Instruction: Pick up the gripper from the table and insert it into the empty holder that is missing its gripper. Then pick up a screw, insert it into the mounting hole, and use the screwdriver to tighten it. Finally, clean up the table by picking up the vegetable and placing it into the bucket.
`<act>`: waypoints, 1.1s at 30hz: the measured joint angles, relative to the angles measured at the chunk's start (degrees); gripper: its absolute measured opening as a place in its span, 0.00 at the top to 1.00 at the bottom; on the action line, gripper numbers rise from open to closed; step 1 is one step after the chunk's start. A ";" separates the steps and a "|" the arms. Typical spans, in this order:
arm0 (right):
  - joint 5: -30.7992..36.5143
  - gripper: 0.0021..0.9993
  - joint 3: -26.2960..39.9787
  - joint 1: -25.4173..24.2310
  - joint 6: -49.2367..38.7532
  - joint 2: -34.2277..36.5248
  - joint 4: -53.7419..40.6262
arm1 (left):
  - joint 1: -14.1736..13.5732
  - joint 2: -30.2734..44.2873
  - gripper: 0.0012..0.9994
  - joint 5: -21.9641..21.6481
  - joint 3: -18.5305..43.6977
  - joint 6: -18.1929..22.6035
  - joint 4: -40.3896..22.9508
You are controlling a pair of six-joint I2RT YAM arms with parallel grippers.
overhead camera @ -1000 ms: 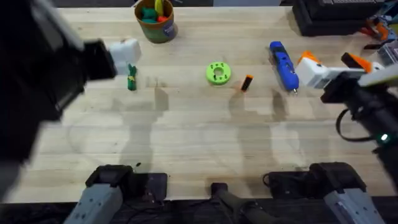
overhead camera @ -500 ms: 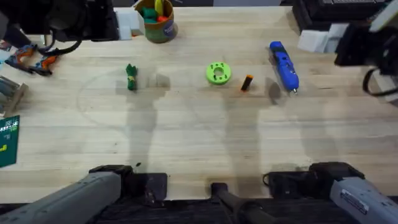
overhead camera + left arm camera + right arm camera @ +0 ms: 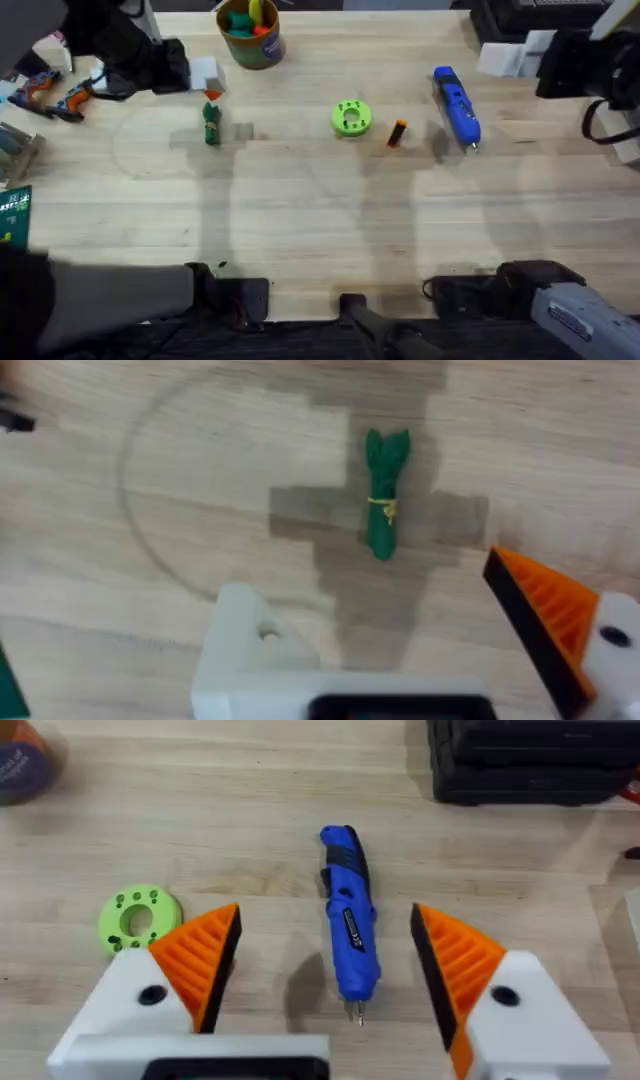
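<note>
The dark-green vegetable [image 3: 211, 123] [image 3: 384, 490] lies on the table at the back left. My left gripper [image 3: 205, 82] [image 3: 400, 630] hovers open just behind it. One of its jaws is the bare white holder [image 3: 255, 650]; the other carries an orange pad. The small orange gripper piece [image 3: 397, 133] lies near the middle, beside a lime-green disc [image 3: 351, 117] [image 3: 138, 917]. The blue screwdriver [image 3: 456, 105] [image 3: 350, 925] lies right of it. My right gripper [image 3: 520, 55] [image 3: 325, 970] is open above and behind the screwdriver, with both orange pads on. The olive bucket [image 3: 250, 32] stands at the back.
Orange-handled pliers [image 3: 50, 90] and a green board [image 3: 12, 225] lie at the left edge. A black case [image 3: 520, 25] [image 3: 530, 760] sits at the back right. The bucket holds coloured toys. The near half of the table is bare wood.
My left arm swung back and then came forward, so its gripper now hangs just behind the vegetable. My right arm moved toward the back right and has held there.
</note>
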 joint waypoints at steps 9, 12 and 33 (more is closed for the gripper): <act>0.00 0.01 0.00 0.00 0.00 0.00 0.00 | 0.64 16.20 0.01 2.90 0.00 5.23 6.91; 0.00 0.01 0.00 0.00 0.00 0.00 0.00 | 0.64 20.10 0.01 2.97 -0.02 5.68 7.09; 0.00 0.01 0.00 0.00 0.00 0.00 -0.02 | 0.42 21.13 0.13 5.45 -0.02 6.57 7.22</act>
